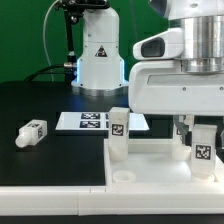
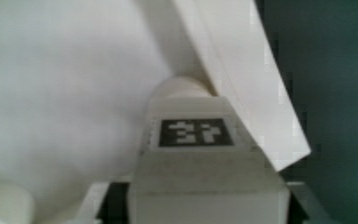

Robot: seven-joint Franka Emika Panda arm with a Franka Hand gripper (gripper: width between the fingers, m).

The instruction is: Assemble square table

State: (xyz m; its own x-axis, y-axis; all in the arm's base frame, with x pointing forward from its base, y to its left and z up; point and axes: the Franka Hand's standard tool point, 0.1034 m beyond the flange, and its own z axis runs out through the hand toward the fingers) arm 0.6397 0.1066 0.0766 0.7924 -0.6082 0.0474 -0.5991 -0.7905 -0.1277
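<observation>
Closest to the exterior camera runs the long white rail (image 1: 50,203). Just behind it the white tabletop (image 1: 150,165) of the square table lies on the dark surface (image 1: 40,100), tray side up, with a round corner socket (image 1: 122,175) showing near the front. A standing leg (image 1: 118,125) is upright at the tabletop's far corner toward the exterior view's left. A tagged leg (image 1: 203,150) stands toward the exterior view's right, directly under the hand (image 1: 200,130), whose fingers reach down on either side of it. A loose leg (image 1: 30,132) lies on its side well apart on the surface, and the marker board (image 1: 90,121) sits flat beyond the tabletop. From the wrist camera, the tagged leg (image 2: 197,140) fills the gap of the hand (image 2: 197,205), dark finger edges sit just beside each flank, and the tabletop (image 2: 60,90) lies beneath. The pads press the leg. The step looks like seating this leg in its corner. The main risk is a lopsided grip. If one pad presses the leg harder it could tip it in its seat, and a turn might then jam it crooked or drag the tabletop across the surface.
</observation>
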